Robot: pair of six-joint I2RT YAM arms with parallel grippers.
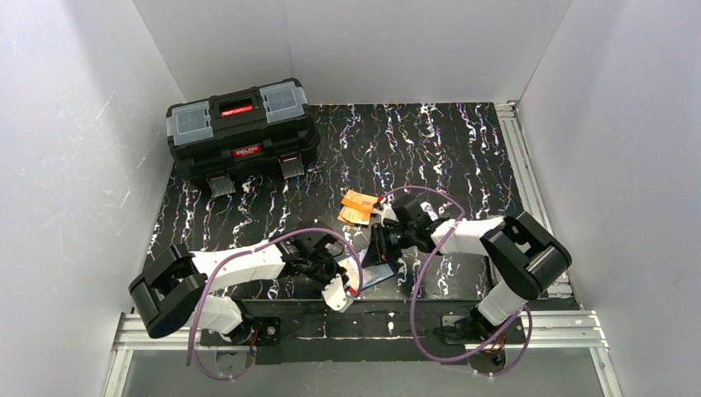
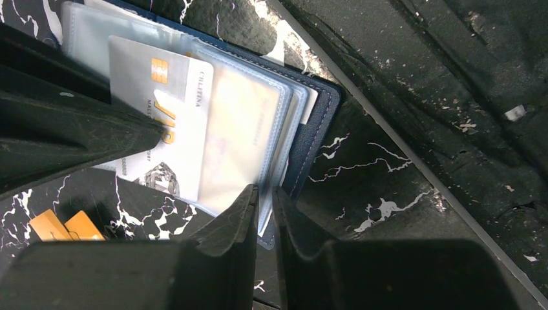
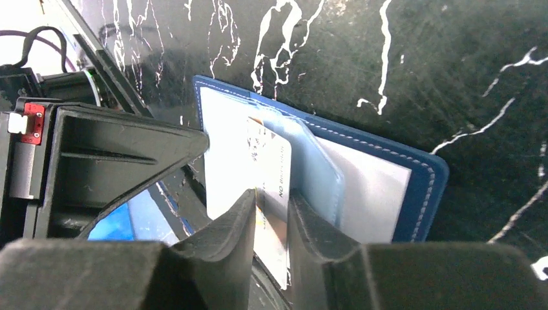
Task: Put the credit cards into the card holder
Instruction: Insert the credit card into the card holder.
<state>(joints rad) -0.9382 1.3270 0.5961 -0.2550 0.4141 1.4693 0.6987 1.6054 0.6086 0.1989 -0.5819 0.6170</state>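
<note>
The navy card holder [image 2: 318,123] lies open near the table's front edge, its clear pockets fanned out; it also shows in the top view [image 1: 379,276] and the right wrist view [image 3: 423,169]. My left gripper [image 2: 265,195] is shut on the edge of its clear pockets. My right gripper [image 3: 271,201] is shut on the whitish-grey credit card [image 3: 274,161], which stands on edge among the pockets. The same card, with its chip, shows in the left wrist view [image 2: 169,132]. The orange-yellow cards [image 1: 358,207] lie loose on the table behind the grippers.
A big black toolbox [image 1: 241,128] stands at the back left. The two grippers [image 1: 351,279] [image 1: 383,246] are close together over the holder. A metal rail [image 1: 521,165] runs along the table's right edge. White walls enclose the table.
</note>
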